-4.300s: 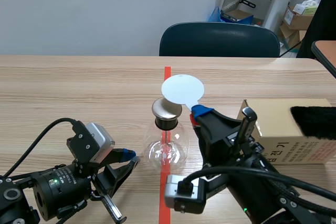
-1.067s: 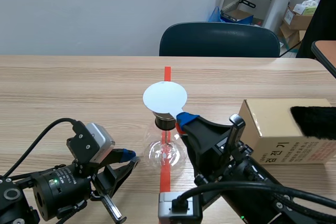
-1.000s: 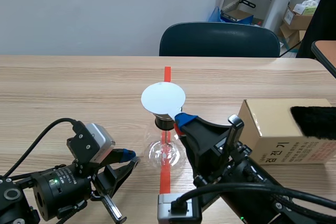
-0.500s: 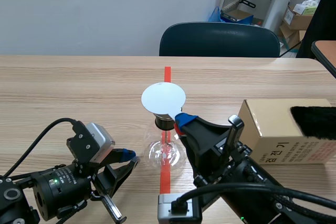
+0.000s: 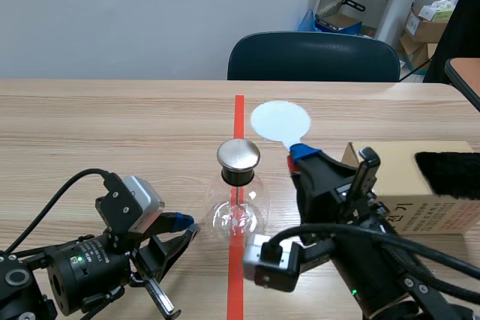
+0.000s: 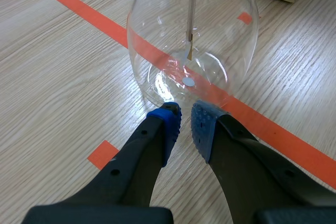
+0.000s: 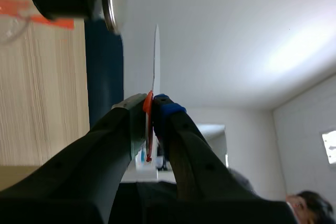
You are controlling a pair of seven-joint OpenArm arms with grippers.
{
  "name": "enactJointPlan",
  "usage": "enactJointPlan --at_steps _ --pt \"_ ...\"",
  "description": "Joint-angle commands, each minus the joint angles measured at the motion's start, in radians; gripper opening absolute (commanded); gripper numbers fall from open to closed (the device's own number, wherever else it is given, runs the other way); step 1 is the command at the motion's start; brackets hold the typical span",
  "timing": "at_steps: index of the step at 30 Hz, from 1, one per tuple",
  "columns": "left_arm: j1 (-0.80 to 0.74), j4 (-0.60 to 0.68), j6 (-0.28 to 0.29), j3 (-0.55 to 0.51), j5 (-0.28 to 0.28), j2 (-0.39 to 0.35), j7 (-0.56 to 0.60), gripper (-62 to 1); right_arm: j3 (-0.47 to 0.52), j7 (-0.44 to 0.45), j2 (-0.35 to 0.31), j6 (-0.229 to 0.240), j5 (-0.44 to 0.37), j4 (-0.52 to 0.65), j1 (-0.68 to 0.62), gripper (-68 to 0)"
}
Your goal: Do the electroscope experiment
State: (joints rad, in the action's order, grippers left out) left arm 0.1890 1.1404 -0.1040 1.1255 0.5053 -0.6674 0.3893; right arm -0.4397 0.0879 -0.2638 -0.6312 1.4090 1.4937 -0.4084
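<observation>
The electroscope, a clear glass flask (image 5: 238, 217) with a black stopper and a round metal cap (image 5: 238, 154), stands on the red tape line. In the left wrist view its rod and foil leaf (image 6: 190, 43) hang inside the glass. My right gripper (image 5: 300, 154) is shut on the red handle of a white disc (image 5: 280, 121), held up to the right of the cap and apart from it. The right wrist view shows the disc (image 7: 156, 59) edge-on, beside the cap (image 7: 112, 1). My left gripper (image 6: 185, 121) rests low, shut on nothing, its tips just short of the flask's base.
A cardboard box (image 5: 409, 189) lies at the right with a piece of black fur (image 5: 448, 172) on top. A dark chair (image 5: 311, 56) stands behind the table's far edge. Orange tape squares (image 6: 104, 154) mark the wood near the left gripper.
My right gripper has carried the white disc from just over the metal cap to the right and farther back, uncovering the cap. The left arm has not moved.
</observation>
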Motion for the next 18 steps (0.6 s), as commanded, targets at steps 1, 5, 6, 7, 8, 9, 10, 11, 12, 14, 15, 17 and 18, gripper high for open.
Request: enactJointPlan --at_steps 1,5,6,7,8,9,10,11,12,14,15,17,18 --pt "0.005 0.016 0.001 0.002 -0.001 0.007 0.01 -50.9 0.006 -0.042 -0.016 -0.011 -0.003 0.026 0.009 -66.5" --pt "0.005 0.016 0.001 0.002 -0.001 0.007 0.011 -50.9 0.006 -0.169 -0.016 -0.011 -0.003 0.026 0.009 -66.5" --pt "0.005 0.016 0.001 0.002 -0.001 0.007 0.011 -50.9 0.006 -0.198 -0.016 -0.011 -0.003 0.026 0.009 -66.5" --pt "0.005 0.016 0.001 0.002 -0.001 0.007 0.011 -50.9 0.006 -0.227 -0.016 -0.011 -0.003 0.026 0.009 -66.5" --pt "0.005 0.016 0.001 0.002 -0.001 0.007 0.011 -50.9 0.006 -0.249 -0.016 -0.011 -0.003 0.026 0.009 -66.5" --pt "0.005 0.016 0.001 0.002 -0.001 0.007 0.011 -50.9 0.006 -0.273 -0.016 -0.011 -0.003 0.026 0.009 -66.5" --pt "0.005 0.016 0.001 0.002 -0.001 0.007 0.011 -50.9 0.006 -0.293 -0.016 -0.011 -0.003 0.026 0.009 -66.5" --pt "0.005 0.016 0.001 0.002 -0.001 0.007 0.011 -50.9 0.006 -0.313 -0.016 -0.011 -0.003 0.026 0.009 -66.5" --pt "0.005 0.016 0.001 0.002 -0.001 0.007 0.011 -50.9 0.006 -0.33 -0.016 -0.011 -0.003 0.026 0.009 -66.5" --pt "0.005 0.016 0.001 0.002 -0.001 0.007 0.011 -50.9 0.006 -0.36 -0.016 -0.011 -0.003 0.026 0.009 -66.5" --pt "0.005 0.016 0.001 0.002 -0.001 0.007 0.01 -50.9 0.006 -0.372 -0.016 -0.011 -0.003 0.026 0.009 -66.5" --pt "0.005 0.016 0.001 0.002 -0.001 0.007 0.01 -50.9 0.006 -0.391 -0.016 -0.011 -0.003 0.026 0.009 -66.5" --pt "0.005 0.016 0.001 0.002 -0.001 0.007 0.01 -50.9 0.006 -0.4 -0.016 -0.011 -0.003 0.026 0.009 -66.5"
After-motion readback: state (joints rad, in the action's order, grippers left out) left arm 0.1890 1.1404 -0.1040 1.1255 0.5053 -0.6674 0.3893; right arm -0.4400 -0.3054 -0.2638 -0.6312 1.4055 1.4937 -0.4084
